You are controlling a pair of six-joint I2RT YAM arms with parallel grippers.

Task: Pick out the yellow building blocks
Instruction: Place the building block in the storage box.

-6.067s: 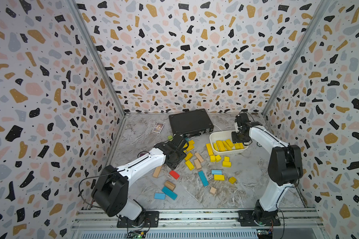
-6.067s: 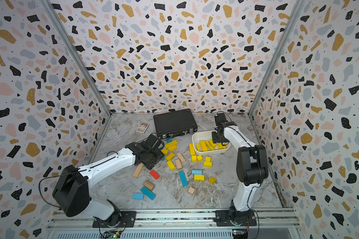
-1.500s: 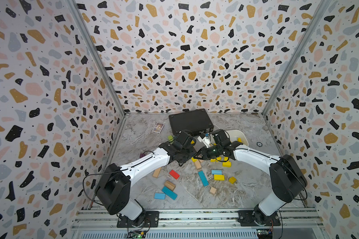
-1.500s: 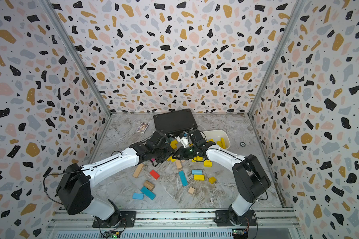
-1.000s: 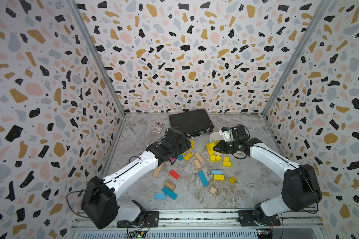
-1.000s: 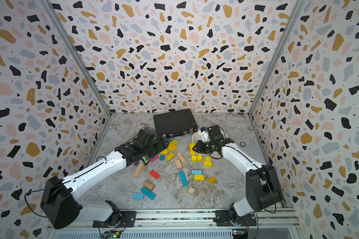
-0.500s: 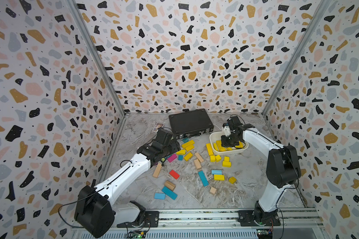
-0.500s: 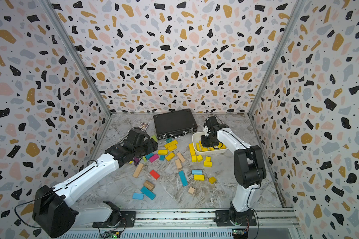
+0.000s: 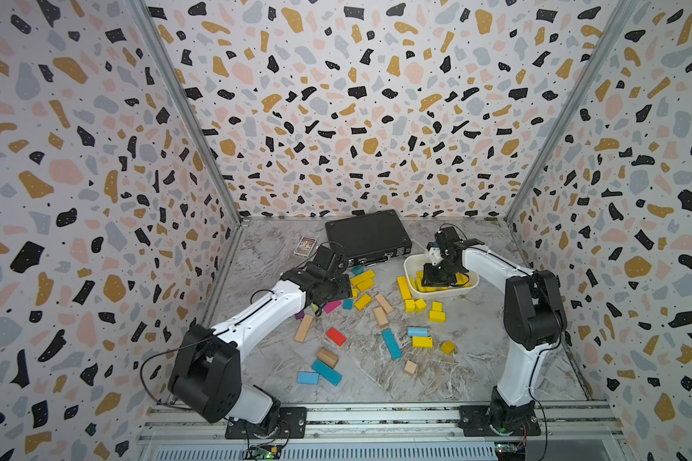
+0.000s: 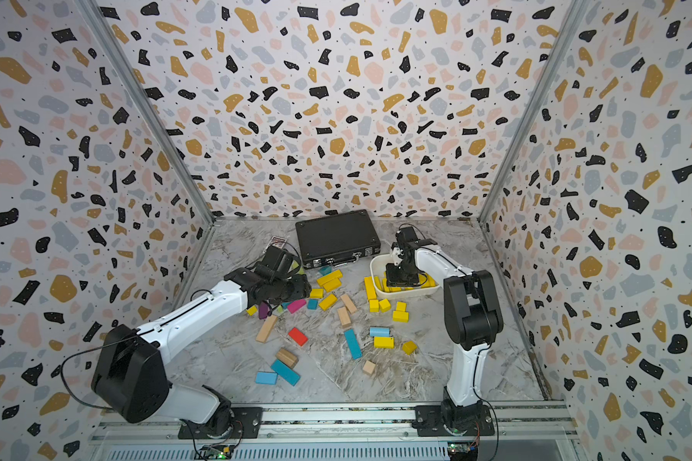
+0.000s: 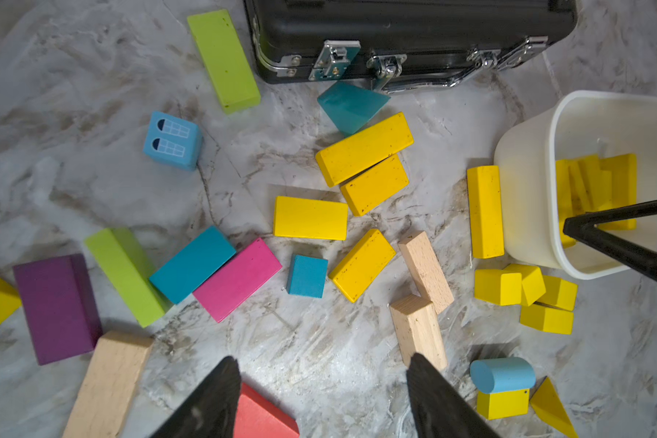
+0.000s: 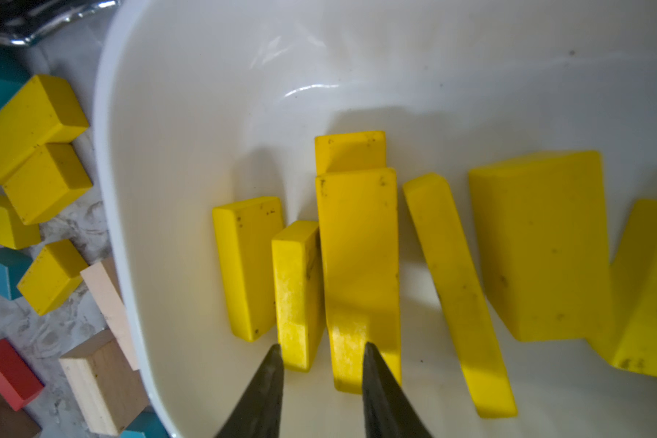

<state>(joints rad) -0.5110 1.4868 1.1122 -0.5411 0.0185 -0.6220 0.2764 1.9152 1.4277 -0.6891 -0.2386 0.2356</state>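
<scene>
Yellow building blocks lie loose mid-table: a pair of bars (image 9: 362, 277), a long bar (image 9: 403, 287) beside the white bin (image 9: 444, 292), and small cubes (image 9: 436, 316). Several more yellow blocks (image 12: 359, 265) lie inside the bin (image 12: 205, 113). My right gripper (image 12: 323, 346) hangs open just above them and holds nothing; a narrow yellow block (image 12: 296, 292) lies at its fingertips. In both top views it stands over the bin (image 10: 402, 277). My left gripper (image 11: 321, 360) is open and empty above bare table, left of the yellow bars (image 11: 363, 149).
A shut black case (image 9: 366, 237) sits at the back, a small card pack (image 9: 305, 245) to its left. Red (image 9: 335, 336), teal (image 9: 391, 343), tan (image 9: 303, 328), pink (image 11: 238, 278), purple (image 11: 56, 307) and lime-green (image 11: 222, 60) blocks lie scattered. Patterned walls close three sides.
My right arm swung from the loose blocks to the bin, and its jaws have parted there. The left arm pulled back a little to the left, still open.
</scene>
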